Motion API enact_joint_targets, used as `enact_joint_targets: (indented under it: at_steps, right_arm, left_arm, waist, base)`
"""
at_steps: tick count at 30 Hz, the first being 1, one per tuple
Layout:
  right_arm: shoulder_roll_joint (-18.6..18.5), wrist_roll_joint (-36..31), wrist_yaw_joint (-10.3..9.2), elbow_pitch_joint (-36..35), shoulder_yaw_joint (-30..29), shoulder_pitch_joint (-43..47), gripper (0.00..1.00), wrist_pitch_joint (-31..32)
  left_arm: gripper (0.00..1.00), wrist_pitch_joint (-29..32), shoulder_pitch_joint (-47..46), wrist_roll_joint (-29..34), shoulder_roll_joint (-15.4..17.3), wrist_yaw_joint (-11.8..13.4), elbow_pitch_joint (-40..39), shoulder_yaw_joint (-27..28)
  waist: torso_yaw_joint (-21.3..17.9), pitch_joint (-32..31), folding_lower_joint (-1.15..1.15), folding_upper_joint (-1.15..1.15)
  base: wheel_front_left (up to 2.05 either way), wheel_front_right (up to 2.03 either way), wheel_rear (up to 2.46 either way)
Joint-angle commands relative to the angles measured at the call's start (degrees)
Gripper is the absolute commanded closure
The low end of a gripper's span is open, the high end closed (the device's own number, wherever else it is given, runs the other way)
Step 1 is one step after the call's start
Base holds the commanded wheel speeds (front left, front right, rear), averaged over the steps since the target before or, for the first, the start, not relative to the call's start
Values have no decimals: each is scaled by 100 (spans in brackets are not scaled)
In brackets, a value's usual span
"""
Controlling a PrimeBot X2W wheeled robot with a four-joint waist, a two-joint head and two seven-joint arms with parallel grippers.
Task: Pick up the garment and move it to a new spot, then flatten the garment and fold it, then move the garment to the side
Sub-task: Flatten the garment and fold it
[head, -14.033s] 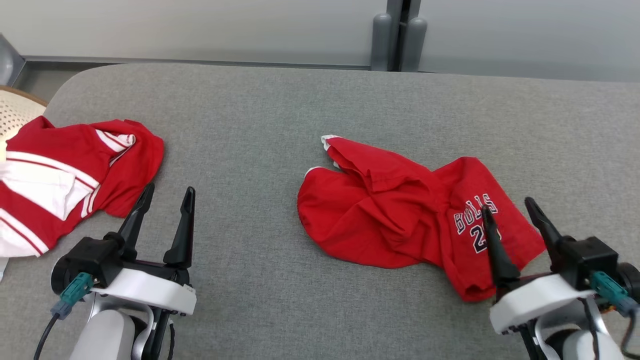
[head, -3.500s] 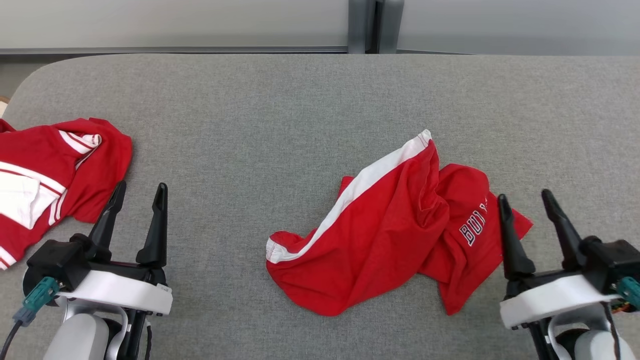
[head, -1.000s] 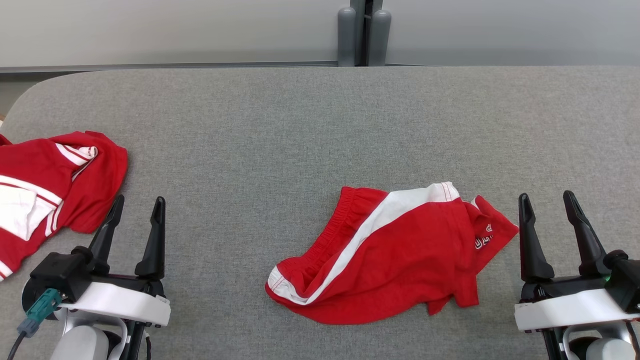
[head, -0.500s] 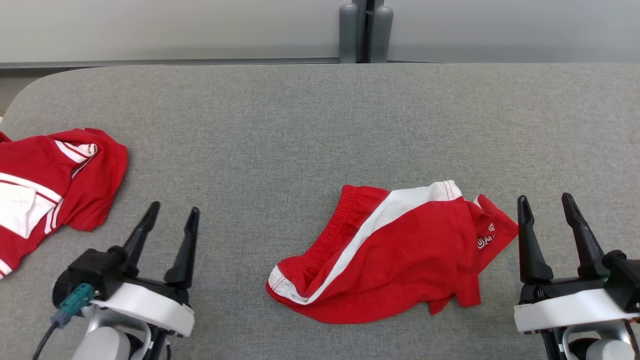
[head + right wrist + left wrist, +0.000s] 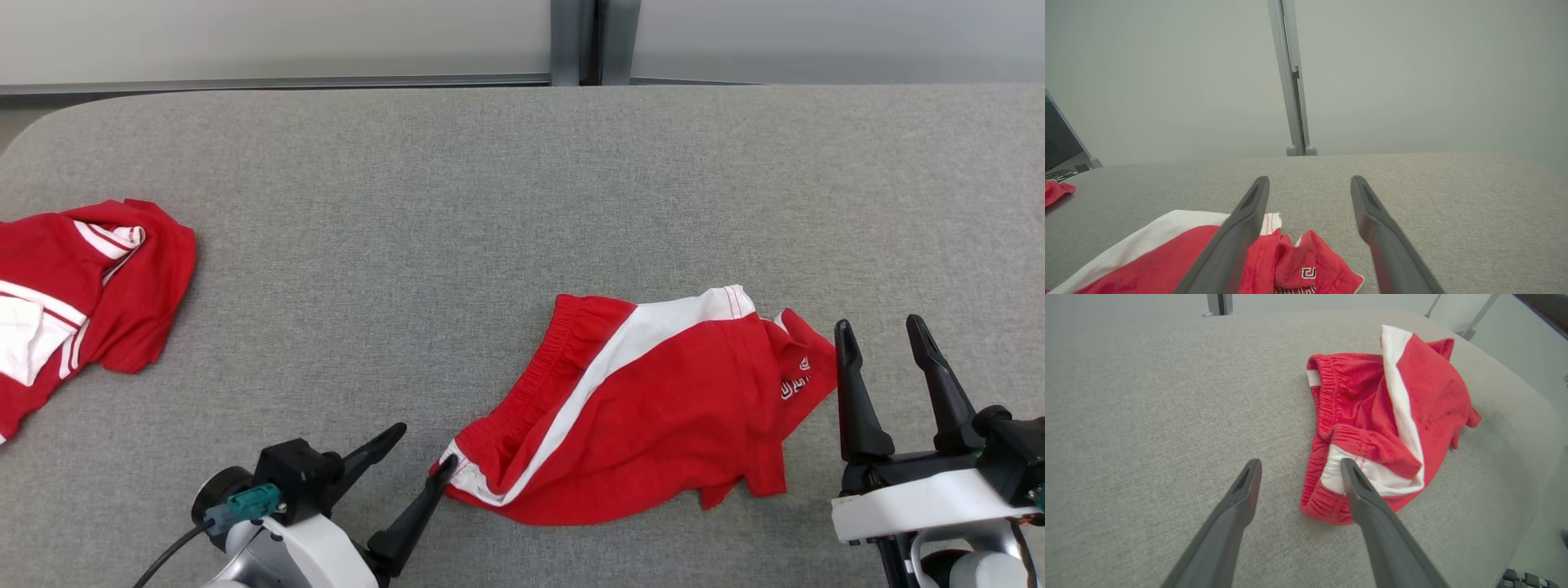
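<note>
Left pincer (image 5: 425, 444), spread wide and holding nothing, leans in low toward the near-left corner of the red shorts (image 5: 653, 416), one finger (image 5: 1367, 506) just at the white-trimmed waistband (image 5: 1327, 388); I cannot tell if it touches. That corner probably gives a firm hold for pulling the rumpled cloth flat. Shorts lie near, right of centre on the grey table (image 5: 457, 188). Right pincer (image 5: 877, 323), likewise open and empty, stands just beside their right edge, likely for the opposite end.
</note>
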Motion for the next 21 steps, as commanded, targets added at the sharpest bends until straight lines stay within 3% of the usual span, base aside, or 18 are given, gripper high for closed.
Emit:
enact_joint_targets:
  at_steps: [1, 10, 16, 17, 18, 21]
  right_arm:
    - [-13, 34, -10, 11, 2, -54, 0, -17]
    - [-13, 106, -10, 106, 47, -112, 0, -60]
    - [-14, 100, -10, 132, 43, -157, 0, -84]
    - [-14, 102, -10, 138, 43, -156, 0, -84]
    - [-14, 110, -10, 148, 39, -154, 0, -81]
    - [-14, 90, -10, 179, 51, -175, 0, -19]
  left_arm:
    - [0, 44, -16, -33, 108, -9, -56, -107]
    - [0, 221, -245, -321, 423, -10, -263, -983]
    - [0, 116, -385, -367, 479, -10, -178, -1187]
    - [20, 89, -403, -393, 481, -10, -166, -1225]
    - [100, 29, -448, -394, 504, -10, -128, -1251]
    - [100, -20, -498, -417, 528, -10, -93, -1270]
  waist:
    - [-16, 15, 0, 0]
    - [-91, 75, 0, 0]
    - [-104, 94, 0, 0]
    - [-104, 92, 0, 0]
    - [-100, 93, 0, 0]
    - [-85, 91, 0, 0]
  base:
    - [0, 0, 0]
    - [0, 0, 0]
    - [0, 0, 0]
    - [0, 0, 0]
    - [0, 0, 0]
    - [0, 0, 0]
